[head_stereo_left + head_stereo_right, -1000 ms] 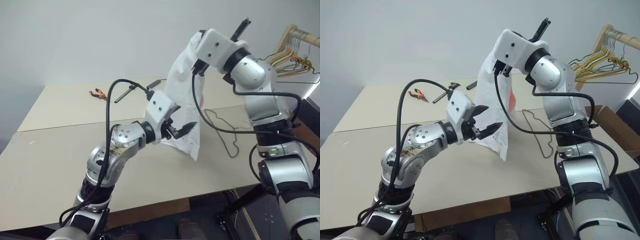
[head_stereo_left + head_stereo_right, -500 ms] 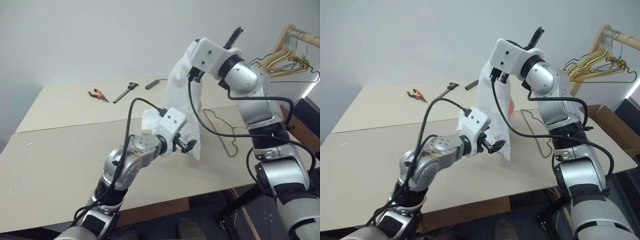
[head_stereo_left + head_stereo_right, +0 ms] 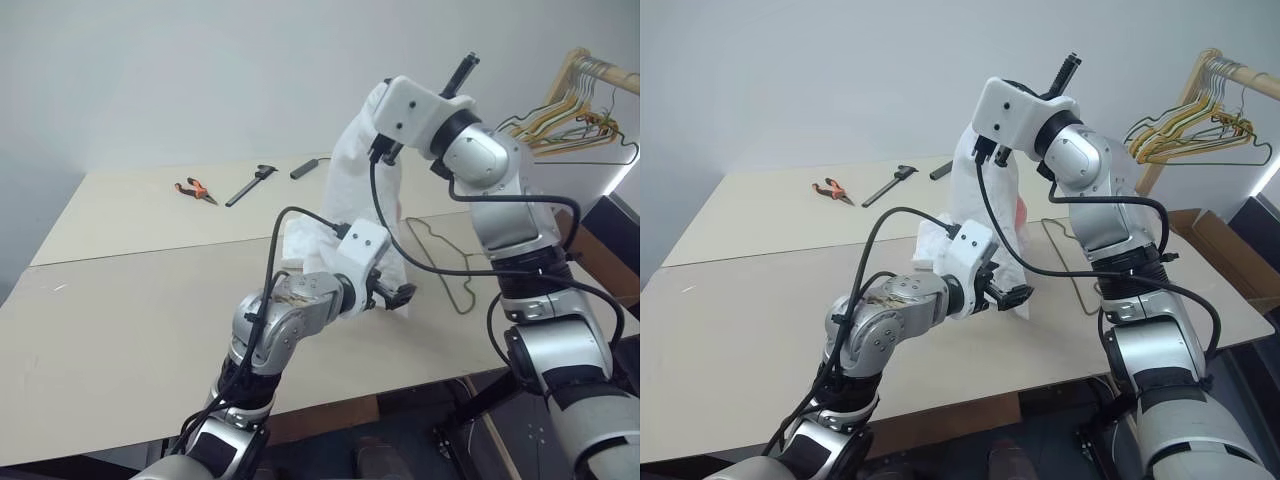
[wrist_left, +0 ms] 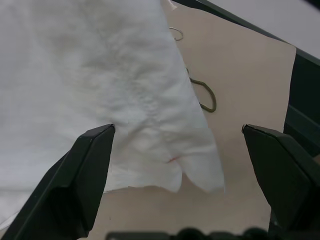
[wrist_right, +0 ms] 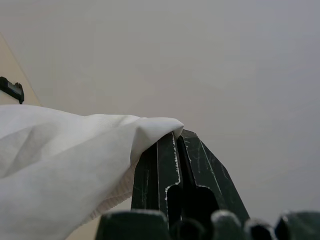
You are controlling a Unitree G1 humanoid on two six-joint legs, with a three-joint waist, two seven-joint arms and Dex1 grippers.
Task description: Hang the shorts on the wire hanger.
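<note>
2 head eyes look down over the table [image 3: 120, 330]; wrist cameras sit close against the shorts [image 4: 100, 75].

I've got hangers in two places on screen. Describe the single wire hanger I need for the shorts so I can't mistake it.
Start at the beige table and go to its right end, next to the hanging white shorts. The wire hanger lies flat there, alone: thin bare wire bent into a triangle with a hook. The other hangers are a yellowish bunch hanging on the wooden rack past the table.

left gripper [image 4: 177, 145] jaws wide apart | shorts [image 4: 100, 90] hem between | wire hanger [image 4: 202, 95] beyond on table [image 4: 250, 75]
</note>
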